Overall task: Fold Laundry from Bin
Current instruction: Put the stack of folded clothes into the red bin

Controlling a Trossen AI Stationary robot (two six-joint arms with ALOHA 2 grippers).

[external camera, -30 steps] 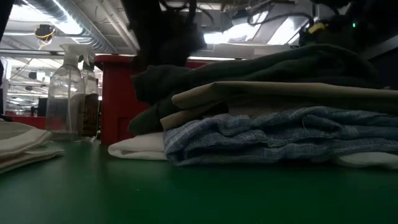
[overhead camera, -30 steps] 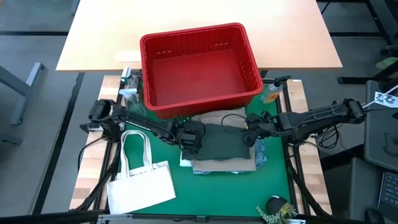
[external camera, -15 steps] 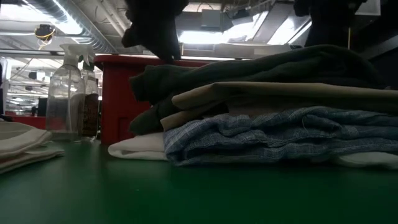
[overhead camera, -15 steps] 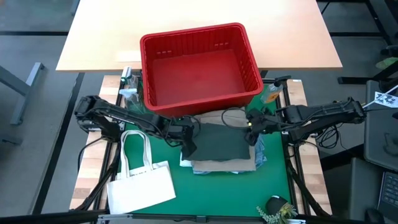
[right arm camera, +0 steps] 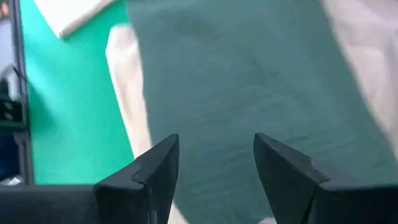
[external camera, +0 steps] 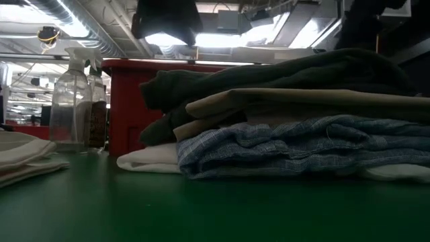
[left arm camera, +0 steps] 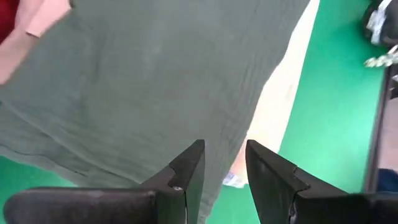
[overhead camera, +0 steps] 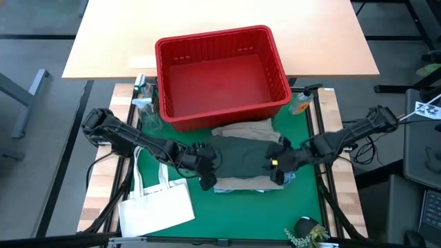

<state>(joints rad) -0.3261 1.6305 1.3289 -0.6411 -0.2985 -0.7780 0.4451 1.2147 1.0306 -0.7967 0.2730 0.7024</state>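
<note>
Item 1, tote bag (overhead camera: 157,207): flat, white, handles up; lies well to the outer side of the left jaws on the green mat (overhead camera: 241,213), which shows bare along its near edge.

Item 2, spray bottle (external camera: 69,101): clear, upright beside the bin's left wall, apart from both arms.

Item 3, left gripper (overhead camera: 207,178): poised over the stack's left near corner. Jaws parted by a narrow gap, nothing between them in the left wrist view (left arm camera: 222,180); the dark green garment (left arm camera: 149,81) lies directly beneath and ahead of them. They are clear of the cloth.

Item 4, laundry: one folded stack on the mat between the two grippers. Dark green garment on top, beige garment (external camera: 302,101) under it, blue-and-white striped garment (external camera: 295,151) lower, white garment (external camera: 148,161) at the base. The lower layers are mostly hidden from above.

Item 5, bin (overhead camera: 220,72): red, slotted, just beyond the stack, past both sets of jaws.

Item 6, right gripper (overhead camera: 278,165): over the stack's right near corner. Jaws about half open, holding nothing (right arm camera: 214,180); green cloth fills the gap below. In the low view both grippers are cut off at the upper edge.
</note>
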